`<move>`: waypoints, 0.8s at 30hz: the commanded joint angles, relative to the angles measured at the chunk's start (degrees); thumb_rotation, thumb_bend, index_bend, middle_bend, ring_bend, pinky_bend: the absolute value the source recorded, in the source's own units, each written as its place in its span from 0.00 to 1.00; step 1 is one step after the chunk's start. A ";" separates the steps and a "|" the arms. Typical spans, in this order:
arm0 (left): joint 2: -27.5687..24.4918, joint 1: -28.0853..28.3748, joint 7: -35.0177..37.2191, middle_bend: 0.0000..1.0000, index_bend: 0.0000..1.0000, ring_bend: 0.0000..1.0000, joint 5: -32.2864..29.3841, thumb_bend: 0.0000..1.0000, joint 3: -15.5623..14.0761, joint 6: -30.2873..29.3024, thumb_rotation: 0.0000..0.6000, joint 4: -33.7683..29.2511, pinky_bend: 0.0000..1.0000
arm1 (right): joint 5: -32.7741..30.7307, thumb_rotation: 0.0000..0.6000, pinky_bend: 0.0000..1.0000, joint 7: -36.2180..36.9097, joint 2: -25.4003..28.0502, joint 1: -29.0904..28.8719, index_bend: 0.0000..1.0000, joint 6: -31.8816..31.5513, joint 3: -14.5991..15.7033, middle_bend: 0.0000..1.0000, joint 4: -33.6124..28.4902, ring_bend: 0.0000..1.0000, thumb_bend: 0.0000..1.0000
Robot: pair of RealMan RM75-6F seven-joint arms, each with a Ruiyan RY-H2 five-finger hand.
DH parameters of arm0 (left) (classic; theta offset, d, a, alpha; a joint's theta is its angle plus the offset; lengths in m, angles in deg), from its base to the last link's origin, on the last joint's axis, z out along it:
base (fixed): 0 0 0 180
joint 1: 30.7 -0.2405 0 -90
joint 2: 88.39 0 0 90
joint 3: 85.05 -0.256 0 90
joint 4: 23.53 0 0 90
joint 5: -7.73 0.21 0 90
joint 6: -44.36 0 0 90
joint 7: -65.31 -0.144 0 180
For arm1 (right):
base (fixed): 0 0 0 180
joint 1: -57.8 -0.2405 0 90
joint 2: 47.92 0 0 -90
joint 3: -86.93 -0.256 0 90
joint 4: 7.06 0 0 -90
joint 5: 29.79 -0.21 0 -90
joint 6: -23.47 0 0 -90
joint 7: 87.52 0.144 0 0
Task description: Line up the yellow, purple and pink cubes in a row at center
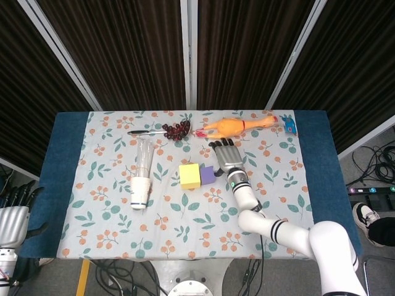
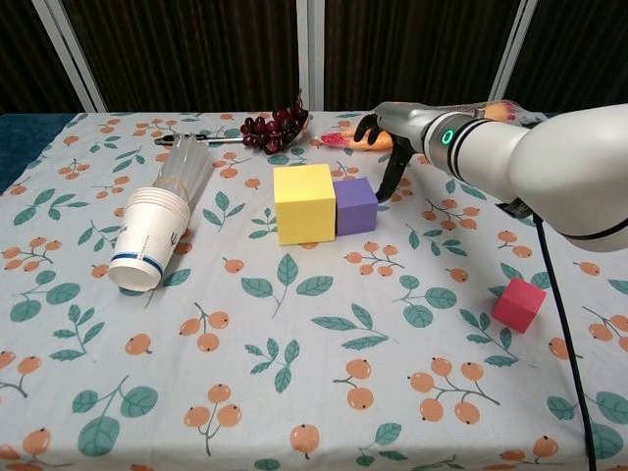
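Where the floral tabletop (image 2: 294,392) is centred, the yellow cube (image 2: 305,202) and purple cube (image 2: 355,205) are seen touching side by side. The right hand (image 1: 226,155) is held just beside the purple cube, fingers spread, nothing gripped. The pink cube (image 2: 518,304) lies well apart, near the right edge. The left hand (image 1: 13,217) is parked off the tabletop, fingers apart, empty.

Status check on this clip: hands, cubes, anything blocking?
Right hand open, beside the purple cube; left hand idle off-table. Yellow cube and purple flush at center; pink cube apart, near right. Nothing blocking.
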 commanded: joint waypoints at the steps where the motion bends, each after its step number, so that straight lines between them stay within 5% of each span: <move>1: 0.02 -0.06 0.06 0.16 0.23 0.10 -0.01 0.19 -0.01 -0.07 1.00 0.06 0.10 | 0.40 1.00 0.00 0.26 0.06 0.19 0.17 -0.25 0.06 0.15 -0.57 0.00 0.00; 24: 0.41 -0.14 0.87 0.16 0.23 0.10 0.07 0.19 -0.04 -0.09 1.00 0.89 0.10 | 1.97 1.00 0.00 0.29 1.81 1.56 0.17 -1.88 0.79 0.14 -3.71 0.00 0.00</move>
